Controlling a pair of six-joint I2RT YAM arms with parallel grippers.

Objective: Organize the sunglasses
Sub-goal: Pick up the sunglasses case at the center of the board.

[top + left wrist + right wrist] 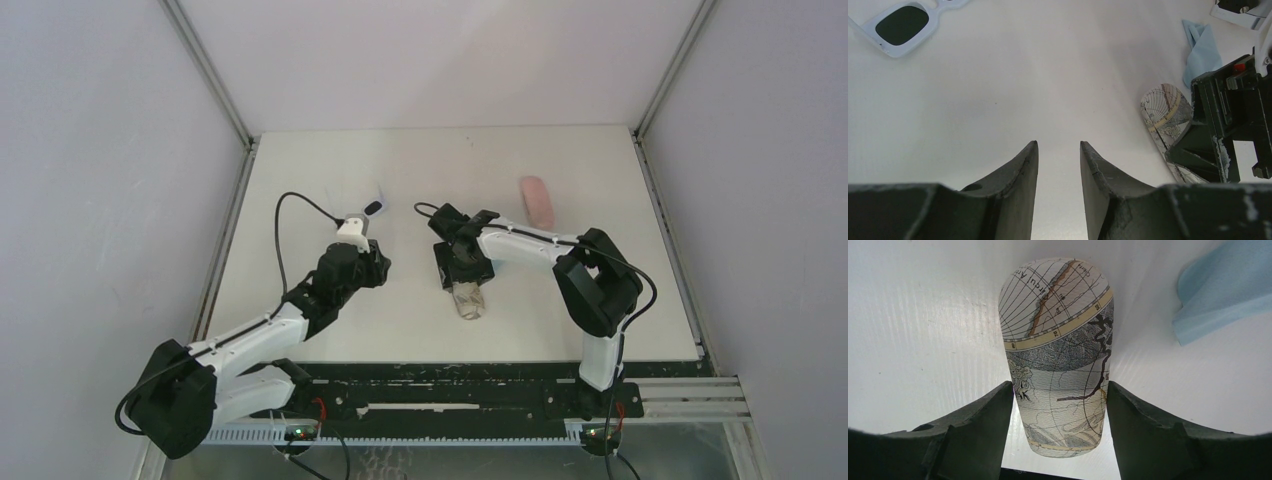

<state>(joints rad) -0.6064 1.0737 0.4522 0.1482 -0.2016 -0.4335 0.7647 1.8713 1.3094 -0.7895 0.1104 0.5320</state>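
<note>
The white-framed sunglasses (368, 207) lie at the back left; one dark lens shows at the top left of the left wrist view (900, 25). The black-framed pair is out of view. My left gripper (1059, 145) is open and empty over bare table, short of the white pair (375, 262). My right gripper (1059, 385) points down at mid-table (465, 272), its jaws pressed against both sides of a map-print glasses case (1058, 340) that lies flat on the table (470, 300).
A pink oval case (536, 200) lies at the back right. A light-blue cloth (1223, 287) lies just beside the map-print case and also shows in the left wrist view (1203, 47). Walls enclose the white table (600, 300) on three sides.
</note>
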